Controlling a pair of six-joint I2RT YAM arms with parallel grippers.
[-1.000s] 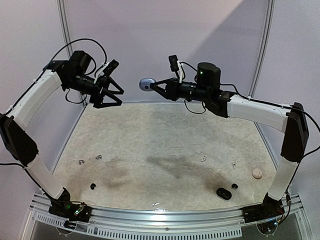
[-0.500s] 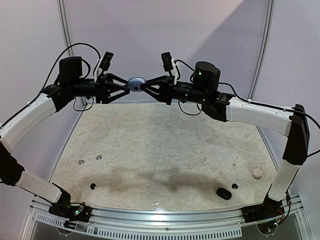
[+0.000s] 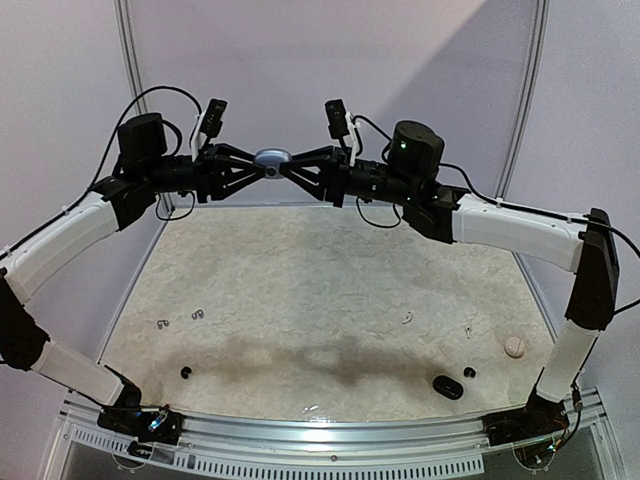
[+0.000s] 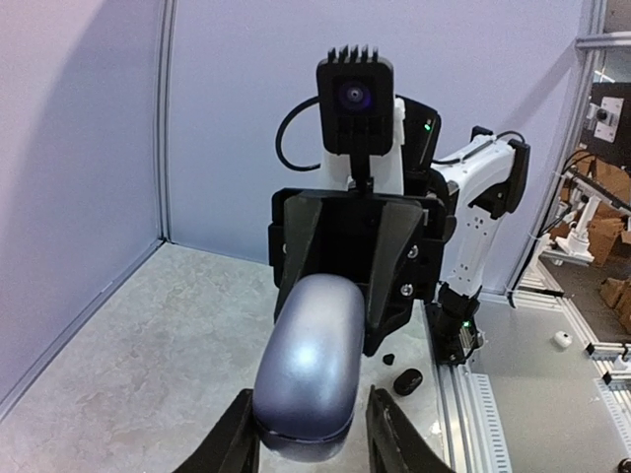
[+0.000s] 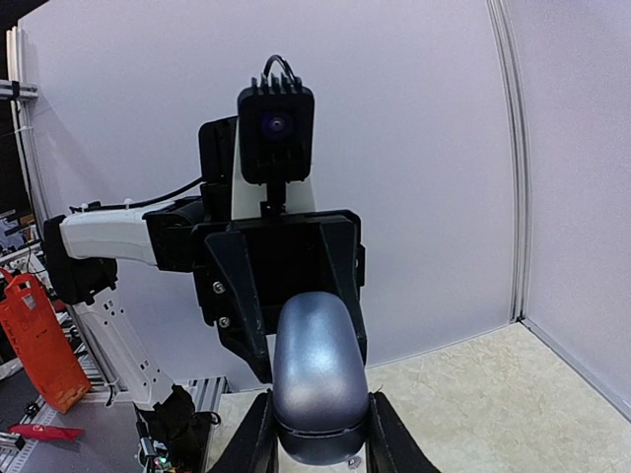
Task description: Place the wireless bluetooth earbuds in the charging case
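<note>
The grey-blue charging case [image 3: 270, 157] is held in mid-air, high above the far part of the desk [image 3: 320, 270], and is clamped at one end only. The left tool [image 4: 315, 434] is still closing around one end and the right tool [image 5: 319, 434] is closed on the other, with only the right one's fingers pressed against the case's sides. The wireless bluetooth earbuds [image 3: 407, 320] are left lying loose on the desk, well apart from the held case: greyish buds [image 3: 198, 314] and a black bud [image 3: 185, 372] on the left, white ones on the right. Another black one lies just beside a black oval case [image 3: 447, 386]. A pale round object [image 3: 514, 346] is seen near the right edge.
</note>
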